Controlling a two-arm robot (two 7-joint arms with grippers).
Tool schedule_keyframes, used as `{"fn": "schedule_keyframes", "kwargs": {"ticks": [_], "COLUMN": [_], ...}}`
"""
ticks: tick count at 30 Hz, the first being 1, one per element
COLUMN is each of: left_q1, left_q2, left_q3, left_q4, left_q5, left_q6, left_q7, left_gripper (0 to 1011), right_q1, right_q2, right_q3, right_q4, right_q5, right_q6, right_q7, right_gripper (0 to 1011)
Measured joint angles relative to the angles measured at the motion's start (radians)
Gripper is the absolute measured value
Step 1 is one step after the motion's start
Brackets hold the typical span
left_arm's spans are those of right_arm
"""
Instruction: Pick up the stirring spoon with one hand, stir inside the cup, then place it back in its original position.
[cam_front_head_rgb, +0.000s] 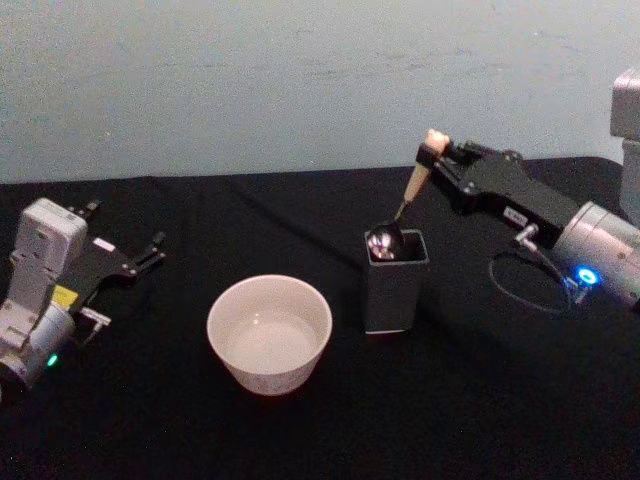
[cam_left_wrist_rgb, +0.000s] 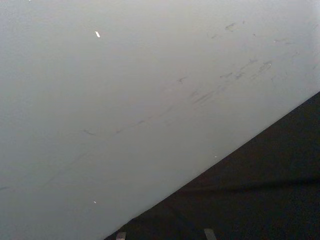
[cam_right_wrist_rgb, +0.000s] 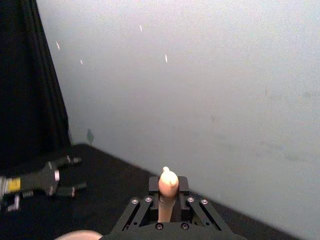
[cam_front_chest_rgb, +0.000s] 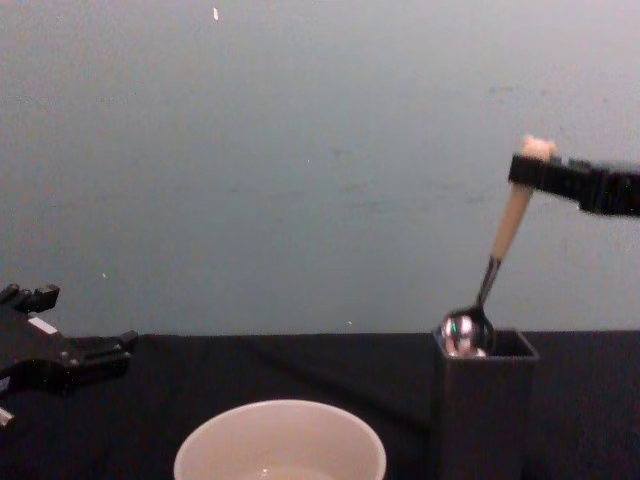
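Right gripper (cam_front_head_rgb: 432, 152) clamps beige bear-topped stirring spoon (cam_front_head_rgb: 406, 205), tilted, bowl at mouth of dark grey square holder (cam_front_head_rgb: 395, 295); white round cup (cam_front_head_rgb: 269, 335) left of holder; left gripper (cam_front_head_rgb: 125, 230) parked, splayed.

We read no text: the yellow sticker (cam_front_head_rgb: 66, 297) on the left end effector's (cam_front_head_rgb: 125, 230) body and the right arm's pale label (cam_front_head_rgb: 517, 214) are illegible.

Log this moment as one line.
right gripper: shut on stirring spoon handle top | spoon bowl: at holder rim, spoon tilted | cup: apart from holder | left gripper: open, parked left
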Motion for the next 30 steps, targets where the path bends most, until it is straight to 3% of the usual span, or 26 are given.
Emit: {"fn": "schedule_keyframes", "kwargs": {"ticks": [9,19,30], "left_q1": [0.0,0.0,0.0], "left_q2": [0.0,0.0,0.0], "left_q3": [0.0,0.0,0.0], "left_q4": [0.0,0.0,0.0], "left_q5": [0.0,0.0,0.0], "left_q6": [0.0,0.0,0.0], "left_q7": [0.0,0.0,0.0], "left_gripper": [1001,1001,1001], "right_q1": [0.027,0.044,0.049], "right_q2": [-0.03,-0.053,-0.047], "right_q3": [-0.022,-0.094,-0.212], "right_q4": [-0.012,-0.011,0.021], "right_q5": [0.013,0.015,-0.081], "right_q6": [-0.034,-0.031,-0.074], "right_q7": [-0.017,0.001,0.072], "right_gripper": [214,214,214]}}
